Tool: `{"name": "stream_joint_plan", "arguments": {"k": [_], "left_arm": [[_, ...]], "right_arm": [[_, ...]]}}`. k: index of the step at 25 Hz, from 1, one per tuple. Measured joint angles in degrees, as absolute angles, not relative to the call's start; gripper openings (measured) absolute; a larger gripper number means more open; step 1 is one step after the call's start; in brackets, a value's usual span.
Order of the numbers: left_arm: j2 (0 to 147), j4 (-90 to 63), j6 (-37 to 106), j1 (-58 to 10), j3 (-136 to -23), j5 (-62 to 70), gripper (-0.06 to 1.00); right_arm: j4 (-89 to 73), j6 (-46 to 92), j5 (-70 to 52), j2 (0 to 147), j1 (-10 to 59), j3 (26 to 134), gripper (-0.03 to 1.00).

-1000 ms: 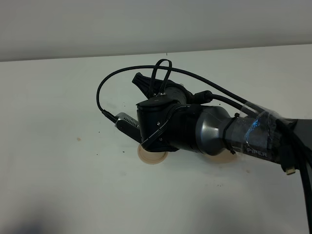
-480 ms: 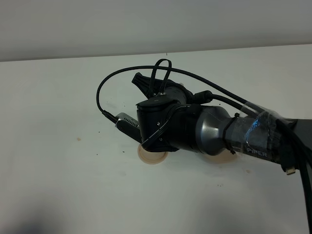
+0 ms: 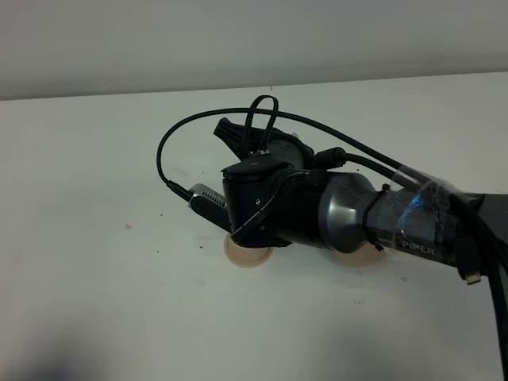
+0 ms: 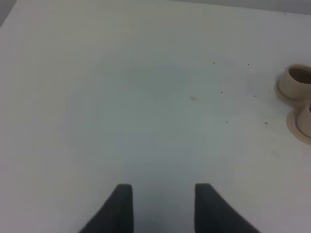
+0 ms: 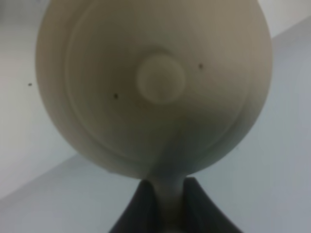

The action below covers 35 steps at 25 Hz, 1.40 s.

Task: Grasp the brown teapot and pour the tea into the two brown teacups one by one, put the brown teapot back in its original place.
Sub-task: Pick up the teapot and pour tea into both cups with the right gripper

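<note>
In the right wrist view the brown teapot fills the frame from above, showing its round lid and knob. My right gripper is shut on its loop handle. In the high view my right arm covers the teapot and most of the table's middle. The two brown teacups stand on saucers at the edge of the left wrist view, one cut off. My left gripper is open and empty over bare white table, far from the cups.
A tan disc edge peeks out under my right wrist in the high view, and another tan sliver under the forearm; I cannot tell which dishes they are. The white table meets a grey wall behind.
</note>
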<state>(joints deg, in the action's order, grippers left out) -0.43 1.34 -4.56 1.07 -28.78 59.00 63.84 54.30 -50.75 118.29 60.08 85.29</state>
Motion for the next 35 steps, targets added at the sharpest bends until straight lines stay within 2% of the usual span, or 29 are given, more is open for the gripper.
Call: {"name": "stream_joint_plan", "arguments": {"k": [35], "left_arm": [[-0.43,1.34,-4.56,1.07,-28.78,59.0,0.32]], "right_arm": [[64.2,56.99,-50.02,118.29,60.08,85.29,0.11]]}}
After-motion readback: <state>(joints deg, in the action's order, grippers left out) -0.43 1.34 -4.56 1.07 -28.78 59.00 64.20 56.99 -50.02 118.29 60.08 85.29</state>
